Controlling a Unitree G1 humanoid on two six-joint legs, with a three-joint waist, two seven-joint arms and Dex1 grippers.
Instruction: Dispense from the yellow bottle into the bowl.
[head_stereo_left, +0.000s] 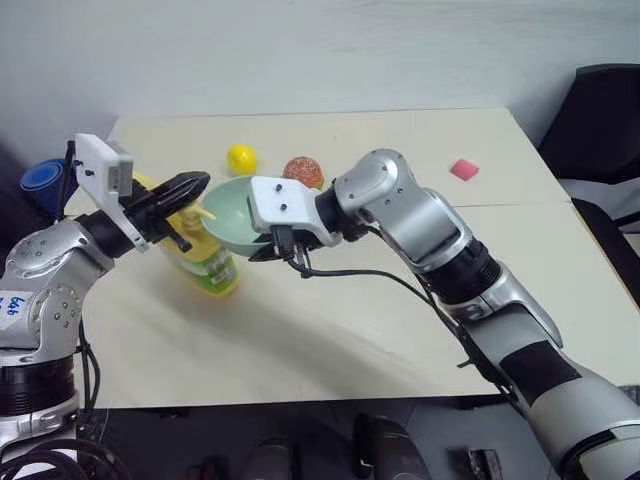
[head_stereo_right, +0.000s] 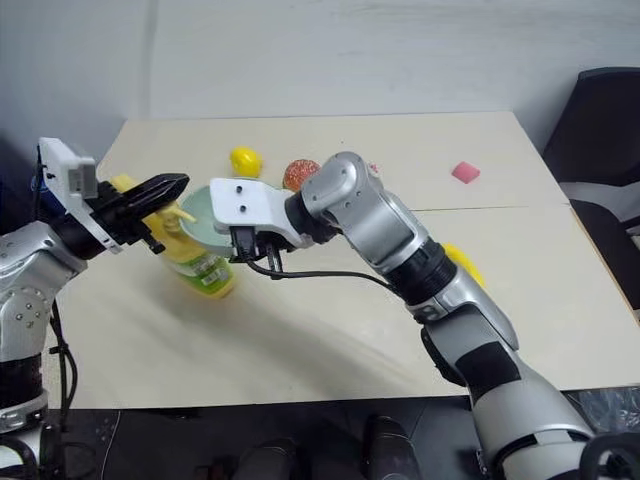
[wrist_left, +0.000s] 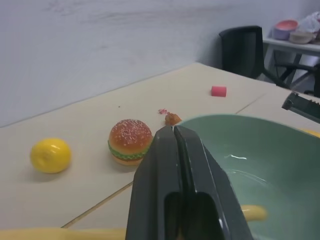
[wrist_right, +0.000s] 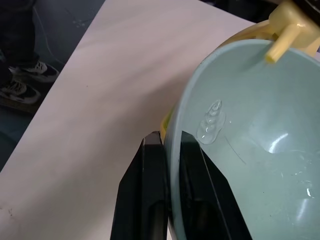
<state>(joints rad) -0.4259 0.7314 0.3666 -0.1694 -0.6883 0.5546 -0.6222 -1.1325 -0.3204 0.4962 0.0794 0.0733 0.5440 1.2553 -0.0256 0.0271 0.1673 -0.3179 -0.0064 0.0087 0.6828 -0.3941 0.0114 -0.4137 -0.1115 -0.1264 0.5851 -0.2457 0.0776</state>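
The yellow bottle (head_stereo_left: 212, 266) stands on the table's left side, its green-white label facing me. My left gripper (head_stereo_left: 198, 183) is shut with nothing between its fingers and lies over the bottle's pump top; I cannot tell whether it touches. The pump spout (wrist_right: 282, 42) reaches over the rim of the mint-green bowl (head_stereo_left: 228, 210). My right gripper (wrist_right: 170, 145) is shut on the bowl's rim and holds the bowl up beside the bottle, tilted. A small blob of clear liquid (wrist_right: 212, 120) sits on the bowl's inner wall.
A lemon (head_stereo_left: 241, 158) and a toy burger (head_stereo_left: 303, 171) lie behind the bowl. A pink block (head_stereo_left: 464, 169) sits far right. Something yellow (head_stereo_right: 462, 262) pokes out under my right arm. A blue object (head_stereo_left: 45, 180) sits off the table's left edge, a black chair (head_stereo_left: 605, 130) to the right.
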